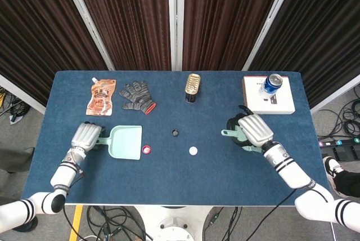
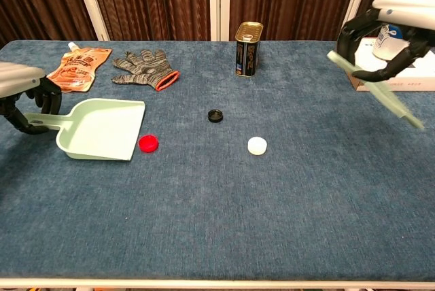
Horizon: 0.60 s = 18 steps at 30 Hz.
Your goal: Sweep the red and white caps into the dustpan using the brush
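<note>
Right robot hand grips brush.

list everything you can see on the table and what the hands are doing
dustpan: 1, pale green, left side of the table, mouth toward the red cap
red cap: 1, red, just off the dustpan's open edge
white cap: 1, white, mid-table, right of the red cap
black cap: 1, black, mid-table, behind the two other caps
tin can: 1, gold and dark, back centre, upright
glove: 1, grey with red cuff, back left
pouch: 1, orange, back left corner
box: 1, white, back right
drink can: 1, blue, on the box
brush: 1, pale green, held above the table at right
left hand: grips the dustpan handle
right hand: holds the brush
</note>
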{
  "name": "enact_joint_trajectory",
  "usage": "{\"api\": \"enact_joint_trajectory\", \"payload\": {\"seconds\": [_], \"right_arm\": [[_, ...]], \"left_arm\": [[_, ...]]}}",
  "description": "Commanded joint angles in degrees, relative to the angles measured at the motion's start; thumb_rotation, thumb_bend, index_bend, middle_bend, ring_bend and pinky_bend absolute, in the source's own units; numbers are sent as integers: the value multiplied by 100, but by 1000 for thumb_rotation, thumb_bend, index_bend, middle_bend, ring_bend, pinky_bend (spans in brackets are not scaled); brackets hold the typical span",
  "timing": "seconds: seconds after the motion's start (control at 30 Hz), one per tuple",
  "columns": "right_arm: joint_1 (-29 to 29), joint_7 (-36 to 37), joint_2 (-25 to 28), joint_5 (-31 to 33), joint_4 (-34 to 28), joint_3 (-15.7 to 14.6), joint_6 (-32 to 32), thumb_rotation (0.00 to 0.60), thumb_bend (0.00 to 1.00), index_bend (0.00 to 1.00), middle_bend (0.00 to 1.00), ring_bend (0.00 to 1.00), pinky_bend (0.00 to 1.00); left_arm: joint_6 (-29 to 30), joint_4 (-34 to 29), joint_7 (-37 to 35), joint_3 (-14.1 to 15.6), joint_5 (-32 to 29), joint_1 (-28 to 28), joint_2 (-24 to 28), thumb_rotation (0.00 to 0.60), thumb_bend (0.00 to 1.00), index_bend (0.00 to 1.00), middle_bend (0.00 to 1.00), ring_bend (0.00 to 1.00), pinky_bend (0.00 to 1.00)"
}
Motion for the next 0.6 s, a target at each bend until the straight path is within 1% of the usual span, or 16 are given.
{"api": "enact_joint_trajectory", "payload": {"seconds": [0.03, 0.23, 0.37, 0.6], "right_arm": [[143, 186, -207, -139, 161, -13, -99, 600, 520, 727, 655, 324, 86], [417, 551, -716, -398, 481, -10, -171, 600, 548, 735, 657, 324, 86], [579, 723, -1075, -528, 728, -20, -185, 600, 555, 738, 657, 324, 86], [793, 1028, -1698, -649, 1158, -27, -144, 600, 557, 743, 656, 323, 86]], "left_arm": [[-26, -75, 113, 19, 34, -70, 66, 600, 335, 537, 518, 384, 305], [-88, -260, 456, 3, -14, -261, 186, 600, 337, 541, 530, 395, 305], [-134, -363, 722, 53, 26, -395, 270, 600, 337, 542, 530, 395, 305], [-362, -513, 932, 50, -127, -636, 367, 600, 338, 542, 530, 395, 305]]}}
